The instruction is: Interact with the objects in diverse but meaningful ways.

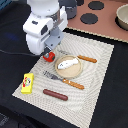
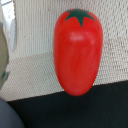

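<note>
On the pale woven mat (image 1: 95,75) that covers the middle of the dark table (image 1: 117,100), the toy kitchen items lie spread out. Toward the exterior view's left and far side of the mat, the white arm (image 1: 44,25) leans down over the red tomato (image 1: 49,56), which rests close to the mat's edge. The gripper (image 1: 48,51) sits directly above the tomato, and the claw is open and not gripping the tomato. In the wrist view the tomato (image 2: 78,50) fills most of the picture, glossy red with a green star-shaped top, lying across the boundary between the mat and the dark table.

Just to the exterior view's right of the tomato is a round tan plate (image 1: 76,71) with the flat white fish (image 1: 67,63) lying on it. A wooden-handled knife (image 1: 86,59) lies on the far side of the plate and a wooden-handled fork (image 1: 64,80) on its near side. The brown sausage (image 1: 55,94) lies nearer still, and the yellow rectangular box (image 1: 27,83) sits at the mat's left edge.
</note>
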